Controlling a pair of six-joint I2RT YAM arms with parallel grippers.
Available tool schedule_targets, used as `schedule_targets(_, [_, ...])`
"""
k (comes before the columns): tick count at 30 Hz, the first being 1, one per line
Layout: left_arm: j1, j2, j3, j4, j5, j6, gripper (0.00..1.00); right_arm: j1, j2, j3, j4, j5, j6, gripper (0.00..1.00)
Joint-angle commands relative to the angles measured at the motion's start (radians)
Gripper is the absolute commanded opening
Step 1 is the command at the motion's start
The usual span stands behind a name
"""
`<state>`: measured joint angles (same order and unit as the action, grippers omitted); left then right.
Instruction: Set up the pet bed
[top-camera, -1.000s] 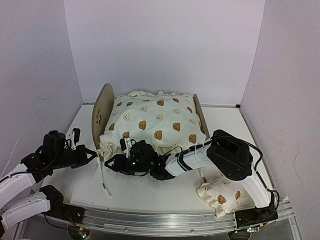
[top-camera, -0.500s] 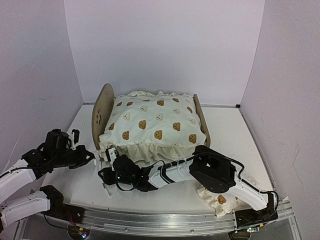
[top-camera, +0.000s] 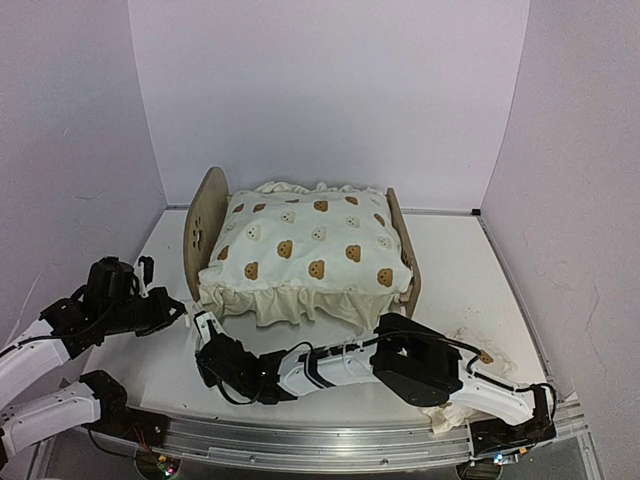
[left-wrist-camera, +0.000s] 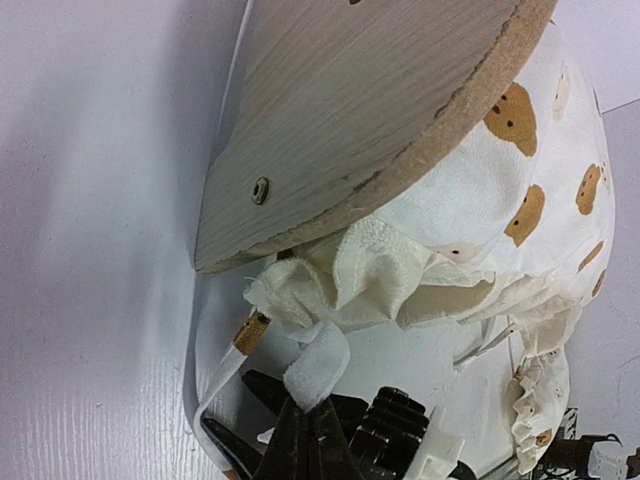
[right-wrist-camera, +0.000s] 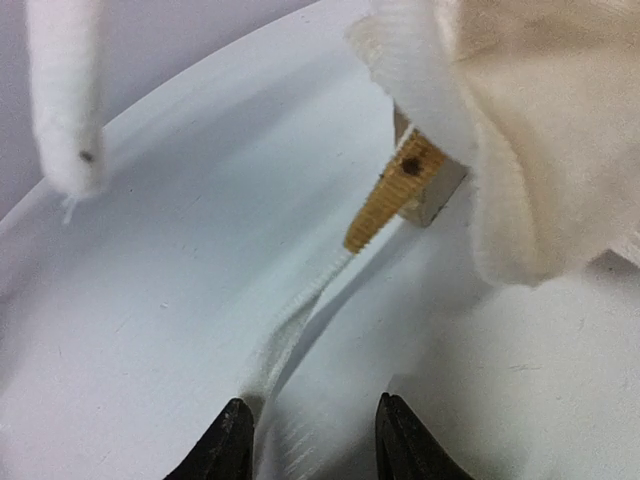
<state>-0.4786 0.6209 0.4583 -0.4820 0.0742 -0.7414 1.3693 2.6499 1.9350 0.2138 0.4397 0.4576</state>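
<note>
- Pet bed (top-camera: 205, 215) lies lengthwise left-right, with its headboard at the left.
- Left gripper (left-wrist-camera: 305, 425), just left of its near headboard corner, pinches a tie (left-wrist-camera: 318, 362).
- Right gripper (right-wrist-camera: 305, 440), jaws apart, sits nearer the other tie (right-wrist-camera: 290, 330) there, we judge.

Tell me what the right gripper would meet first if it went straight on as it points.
The white tie strap lying on the table just ahead of the right gripper; beyond it, likely the pet bed's wooden leg.
</note>
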Motion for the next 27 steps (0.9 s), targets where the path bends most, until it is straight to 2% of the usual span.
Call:
schedule_targets(1, [0.003,-0.002,0.061,0.008,-0.024,-0.008,0.0,0.001,0.053,0.102,-0.166,0.002,-0.022,0.44])
schedule_targets(4, [0.003,-0.006,0.062,0.008,-0.016,-0.017,0.0,-0.004,0.048,0.096,-0.201,0.026,-0.015,0.52])
schedule_targets(8, [0.003,-0.013,0.059,0.009,-0.015,-0.029,0.0,-0.028,0.017,0.095,-0.189,-0.034,0.021,0.57])
schedule_targets(17, [0.003,-0.023,0.059,0.008,-0.011,-0.037,0.0,-0.063,-0.059,-0.064,0.149,-0.161,0.141,0.63])
schedule_targets(20, [0.003,-0.028,0.059,0.008,-0.013,-0.037,0.0,-0.062,0.002,0.001,0.162,-0.191,0.152,0.63])
schedule_targets(27, [0.003,-0.042,0.057,0.009,-0.004,-0.043,0.0,-0.062,0.148,0.178,0.091,-0.15,0.175,0.6])
